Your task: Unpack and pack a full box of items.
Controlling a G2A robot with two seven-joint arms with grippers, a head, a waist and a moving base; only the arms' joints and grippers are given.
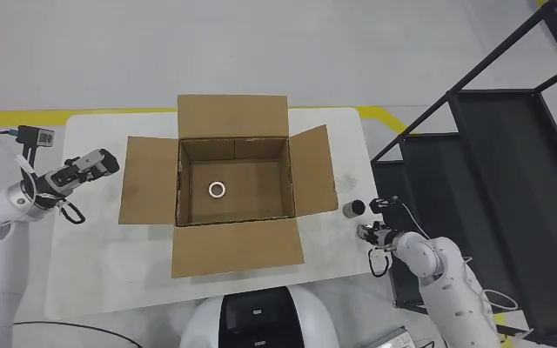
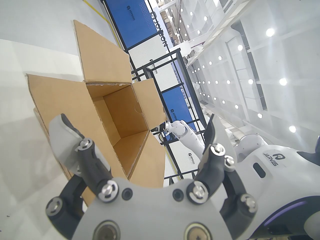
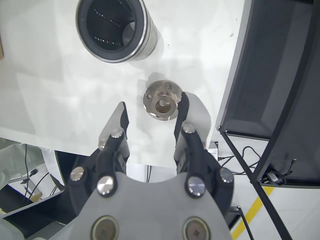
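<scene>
Bushing with flange (image 3: 162, 104) is straddled off-centre by spread right gripper (image 3: 154, 101); jaws are best centred on hub before being closed.

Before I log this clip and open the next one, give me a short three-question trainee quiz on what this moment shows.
1. True or false: the cardboard box holds nothing at all.
2. Which part sits between the right arm's jaws? A) a flanged bushing B) a screwdriver C) a roll of tape
3. Fill the gap: the left arm's jaws are ___ and hold nothing.

Key
1. False: one ring lies on the box floor.
2. A.
3. open.
</scene>
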